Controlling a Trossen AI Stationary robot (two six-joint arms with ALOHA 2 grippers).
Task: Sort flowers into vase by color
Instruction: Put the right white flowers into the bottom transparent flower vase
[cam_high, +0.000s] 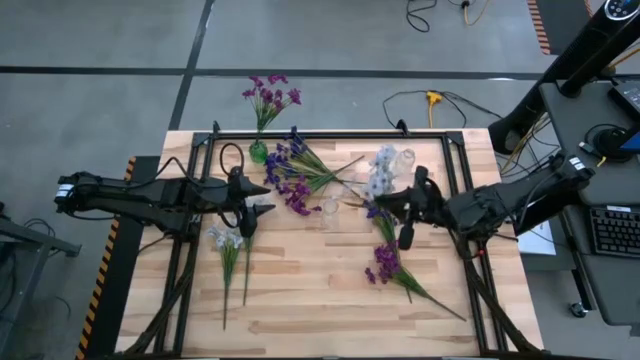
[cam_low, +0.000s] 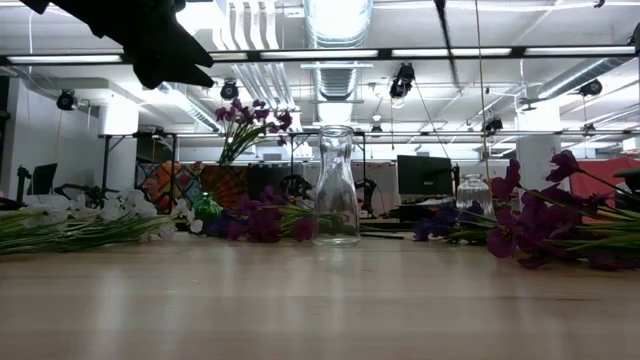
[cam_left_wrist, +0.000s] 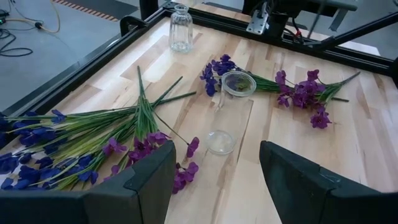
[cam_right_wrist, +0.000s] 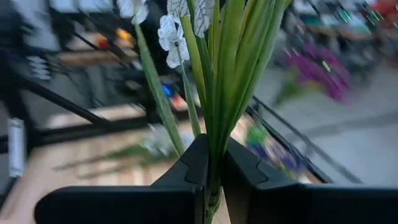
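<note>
A pale white-lavender artificial flower spray on thin green stems (cam_right_wrist: 211, 74) is clamped upright between the right gripper's (cam_right_wrist: 211, 168) closed fingers, seemingly for lowering stem-first into a vase, while the left gripper (cam_left_wrist: 217, 180) is held spread and empty to the left of the clear glass vase (cam_left_wrist: 227, 112).

You have bare wood across the near middle of the table (cam_high: 320, 300), but the clear vase (cam_high: 330, 212) at centre, the purple-blue pile (cam_high: 295, 172) behind it and magenta sprays (cam_high: 395, 268) to its right block passage.
</note>
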